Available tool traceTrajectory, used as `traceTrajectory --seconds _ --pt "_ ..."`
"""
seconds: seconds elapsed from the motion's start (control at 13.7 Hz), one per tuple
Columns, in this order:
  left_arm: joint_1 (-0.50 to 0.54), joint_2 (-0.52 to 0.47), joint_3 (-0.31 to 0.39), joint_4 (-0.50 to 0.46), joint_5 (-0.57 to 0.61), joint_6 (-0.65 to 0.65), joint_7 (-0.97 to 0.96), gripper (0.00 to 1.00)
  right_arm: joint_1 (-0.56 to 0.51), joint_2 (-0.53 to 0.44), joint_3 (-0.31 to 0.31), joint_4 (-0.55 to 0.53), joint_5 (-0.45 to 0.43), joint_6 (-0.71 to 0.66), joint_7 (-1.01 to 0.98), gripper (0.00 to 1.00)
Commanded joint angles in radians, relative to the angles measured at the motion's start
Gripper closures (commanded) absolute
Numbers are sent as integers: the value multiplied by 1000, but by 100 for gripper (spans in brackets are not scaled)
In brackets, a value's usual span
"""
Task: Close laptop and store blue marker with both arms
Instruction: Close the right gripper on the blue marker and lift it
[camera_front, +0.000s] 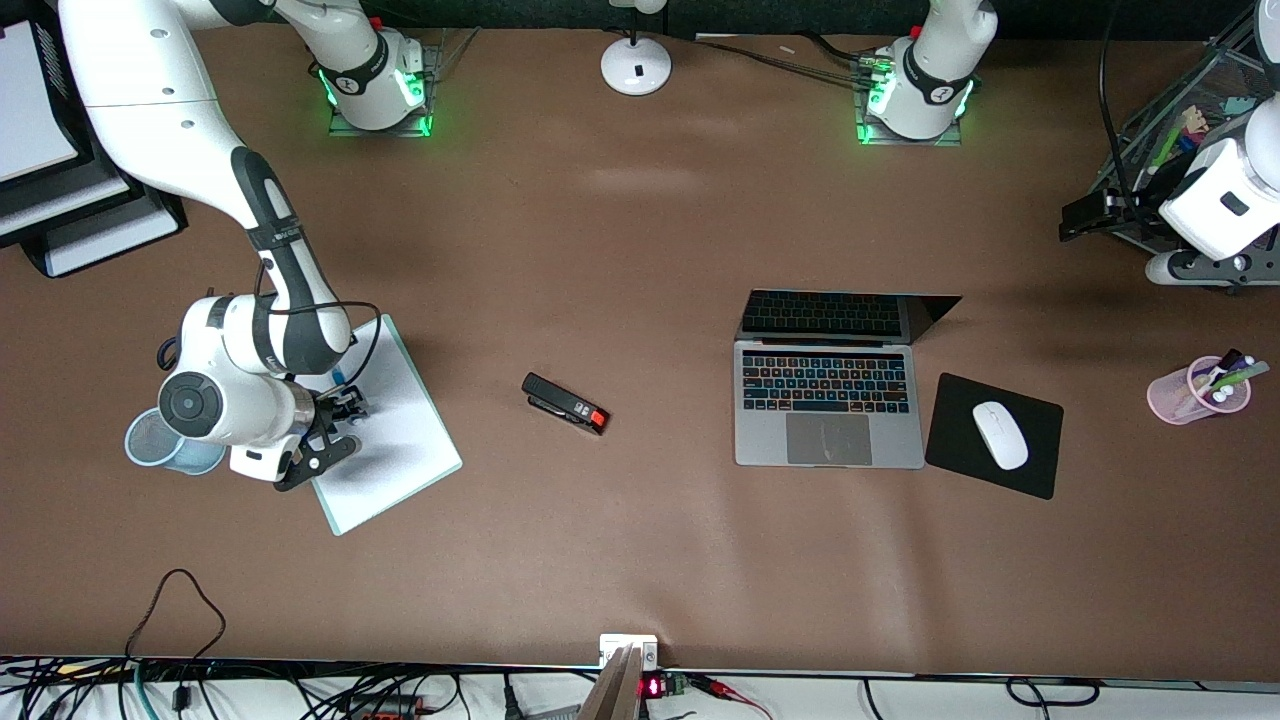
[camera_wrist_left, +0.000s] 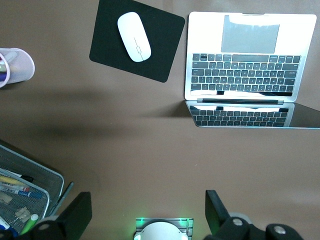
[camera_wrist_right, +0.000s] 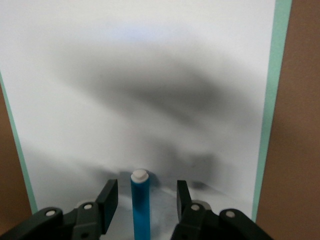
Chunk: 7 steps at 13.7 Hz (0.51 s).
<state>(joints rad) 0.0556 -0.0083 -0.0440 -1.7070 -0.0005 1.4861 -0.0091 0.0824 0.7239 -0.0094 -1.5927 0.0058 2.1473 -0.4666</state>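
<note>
Front view: brown table (camera_front: 640, 560) is seen, with cables along its near edge. Counted: two arms, one open laptop (camera_front: 828, 400) at 3 o'clock of centre, one mouse pad (camera_front: 1040, 470) with one white mouse (camera_front: 1000, 434) at the laptop's 3 o'clock, one black stapler (camera_front: 565, 403), one white green-edged board (camera_front: 400, 450) at 9 o'clock, one pink pen cup (camera_front: 1180, 395), one blue mesh cup (camera_front: 150, 440).

Blue marker (camera_wrist_right: 140, 210) is laid on the board. Right gripper (camera_wrist_right: 147, 187) is set low over it, fingers narrowly parted around it, gaps showing both sides. Left gripper (camera_wrist_left: 146, 200) is held spread wide, empty, over bare table by a mesh organizer (camera_wrist_left: 47, 175).
</note>
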Motion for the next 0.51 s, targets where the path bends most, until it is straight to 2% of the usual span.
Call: traceTrajectory --seconds 0.0,0.07,0.36,0.44 --pt "10 11 -7 32 -24 -23 6 0 -6 -4 5 -12 -6 10 -9 44" --pt "10 11 -7 32 -24 -23 6 0 -4 -4 5 -12 -4 10 -9 45" --pt "10 11 -8 32 -24 -21 8 0 -6 -3 5 -12 -6 8 -7 58" --pt "9 11 -8 32 -24 -21 8 0 -6 -3 5 -12 -4 8 -7 59"
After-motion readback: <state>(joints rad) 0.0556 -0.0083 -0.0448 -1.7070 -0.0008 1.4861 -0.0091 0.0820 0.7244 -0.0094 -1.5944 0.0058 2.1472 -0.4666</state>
